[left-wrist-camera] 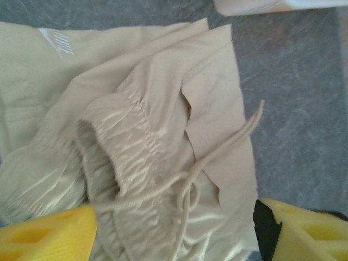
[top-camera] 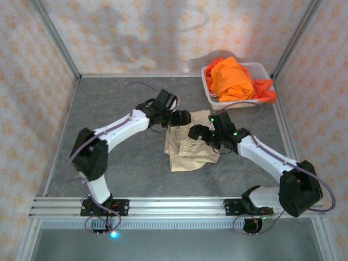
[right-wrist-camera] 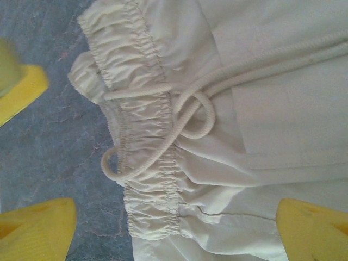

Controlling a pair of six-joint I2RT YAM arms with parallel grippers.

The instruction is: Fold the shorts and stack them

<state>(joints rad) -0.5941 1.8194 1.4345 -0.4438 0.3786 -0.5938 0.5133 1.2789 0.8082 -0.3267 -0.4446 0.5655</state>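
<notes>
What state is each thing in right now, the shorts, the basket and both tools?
beige shorts: lying rumpled on the table, not neatly folded, gripped by neither tool
orange shorts: heaped unfolded in the basket
basket: upright at the far right of the table, holding the orange shorts
left tool: open, over the beige shorts
right tool: open, over the beige shorts' waistband

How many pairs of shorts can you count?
2 for certain: a beige pair on the table, and orange shorts heaped in the basket, possibly hiding more.
</notes>
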